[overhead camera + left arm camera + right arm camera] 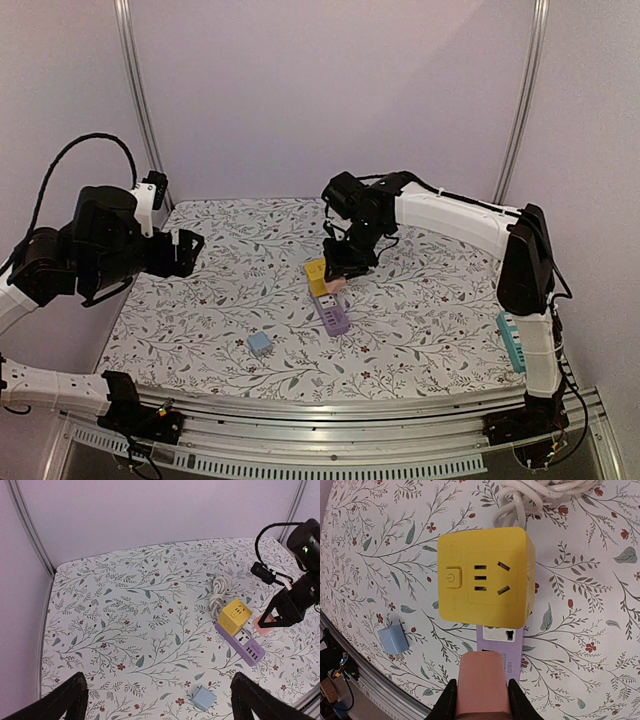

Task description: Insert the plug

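My right gripper (482,696) is shut on a pink plug (484,685), held just above the purple power strip (504,641). A yellow cube socket (485,575) stands on the strip's far end. From the top, the pink plug (335,285) hangs beside the yellow cube (316,276) and over the purple strip (333,314), under the right gripper (340,272). My left gripper (157,695) is open and empty, raised at the table's left side, far from the strip (245,647). The plug's prongs are hidden.
A small blue plug (260,343) lies loose on the flowered cloth near the front, left of the strip. A coiled white cable (218,592) lies behind the yellow cube. A teal part (512,340) sits partly hidden behind the right arm at the table's right edge.
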Controlling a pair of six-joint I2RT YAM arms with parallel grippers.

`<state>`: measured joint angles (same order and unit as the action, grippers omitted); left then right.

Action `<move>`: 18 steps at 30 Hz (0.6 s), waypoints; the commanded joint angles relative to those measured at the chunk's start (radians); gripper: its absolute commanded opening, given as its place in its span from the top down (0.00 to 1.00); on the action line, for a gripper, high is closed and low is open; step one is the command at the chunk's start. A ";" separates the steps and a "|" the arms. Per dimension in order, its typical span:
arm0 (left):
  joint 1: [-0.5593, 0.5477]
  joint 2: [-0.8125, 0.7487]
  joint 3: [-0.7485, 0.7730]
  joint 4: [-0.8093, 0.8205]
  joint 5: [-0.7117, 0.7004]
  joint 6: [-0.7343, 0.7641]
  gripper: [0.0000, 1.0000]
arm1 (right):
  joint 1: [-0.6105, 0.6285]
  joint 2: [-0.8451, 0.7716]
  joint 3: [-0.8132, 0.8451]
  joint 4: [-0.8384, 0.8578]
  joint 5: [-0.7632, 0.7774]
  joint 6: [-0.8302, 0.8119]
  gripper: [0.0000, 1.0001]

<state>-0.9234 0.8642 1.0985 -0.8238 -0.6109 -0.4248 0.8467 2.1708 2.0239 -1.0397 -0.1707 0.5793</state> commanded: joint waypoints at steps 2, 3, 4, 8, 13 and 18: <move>0.008 -0.013 -0.018 -0.032 0.033 0.001 0.01 | 0.008 0.081 0.057 -0.058 0.082 0.014 1.00; 0.008 -0.013 -0.019 -0.034 0.035 0.005 0.01 | 0.009 0.086 0.062 -0.057 0.085 0.012 1.00; 0.008 -0.016 -0.020 -0.037 0.036 0.008 0.01 | 0.010 0.096 0.071 -0.059 0.089 0.009 1.00; 0.008 -0.025 -0.030 -0.042 0.043 0.017 0.01 | 0.010 0.135 0.113 -0.071 0.106 0.008 1.00; 0.008 -0.032 -0.037 -0.043 0.045 0.043 0.00 | 0.012 0.176 0.139 -0.076 0.104 0.013 1.00; 0.008 -0.024 -0.035 -0.041 0.040 0.075 0.01 | 0.014 0.192 0.139 -0.077 0.112 0.019 1.00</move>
<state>-0.9234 0.8410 1.0760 -0.8501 -0.5785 -0.3878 0.8528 2.3291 2.1365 -1.1015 -0.0830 0.5869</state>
